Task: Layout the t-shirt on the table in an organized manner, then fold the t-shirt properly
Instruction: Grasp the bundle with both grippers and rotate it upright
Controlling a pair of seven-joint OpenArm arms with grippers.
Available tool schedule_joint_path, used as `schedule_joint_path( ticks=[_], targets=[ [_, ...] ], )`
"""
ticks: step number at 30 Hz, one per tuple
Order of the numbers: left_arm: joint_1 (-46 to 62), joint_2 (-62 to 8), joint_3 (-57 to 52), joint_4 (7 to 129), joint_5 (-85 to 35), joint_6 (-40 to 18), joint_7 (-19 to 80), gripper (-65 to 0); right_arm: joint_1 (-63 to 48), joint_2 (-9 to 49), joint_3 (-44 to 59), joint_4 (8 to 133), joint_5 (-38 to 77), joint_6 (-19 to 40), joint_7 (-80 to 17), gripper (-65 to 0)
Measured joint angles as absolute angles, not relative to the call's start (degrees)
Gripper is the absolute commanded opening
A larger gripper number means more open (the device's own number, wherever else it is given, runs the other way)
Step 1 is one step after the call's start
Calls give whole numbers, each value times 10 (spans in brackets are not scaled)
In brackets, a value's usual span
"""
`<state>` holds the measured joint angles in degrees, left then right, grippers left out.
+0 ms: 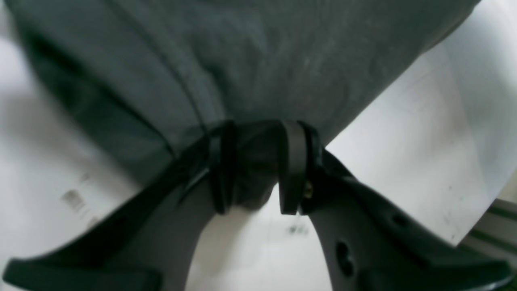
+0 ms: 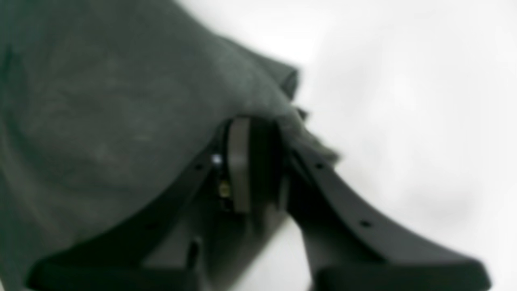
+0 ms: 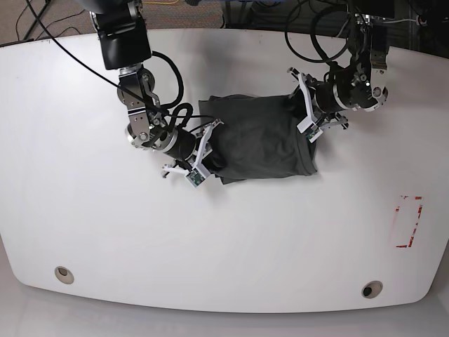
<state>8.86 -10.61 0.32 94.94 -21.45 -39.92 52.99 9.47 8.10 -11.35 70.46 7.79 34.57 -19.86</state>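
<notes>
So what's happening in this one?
A two-armed robot is working a dark t-shirt on the white table. The left gripper pinches one side edge of the cloth and the right gripper has the opposite edge. The shirt lies partly folded between them, still rumpled.

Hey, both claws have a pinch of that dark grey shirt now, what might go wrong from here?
1. The left claw pinches only a small bunch at the edge of the dark charcoal-grey cloth t-shirt, so the cloth may slip out when pulled.
2. The right claw grips near a rolled hem; it may hold several layers, leaving the shirt crumpled on the glossy white table.
</notes>
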Motion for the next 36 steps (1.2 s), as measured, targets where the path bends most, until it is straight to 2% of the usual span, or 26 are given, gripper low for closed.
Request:
schedule_joint_path(
  ticks=[7, 18, 28, 36],
  targets=[
    [41, -105, 5, 892, -206, -404, 510, -499, 73, 98, -102, 705, 88, 348, -166, -590],
    [-36, -107, 27, 842, -133, -406, 510, -494, -47, 95, -66, 824, 90, 345, -184, -590],
    [-126, -119, 84, 780, -99, -404, 523, -493, -119, 66, -59, 891, 78, 340, -206, -590],
    [-188, -121, 116, 759, -89, -400, 531, -492, -131, 43, -60, 899, 76, 339, -215, -590]
  ],
)
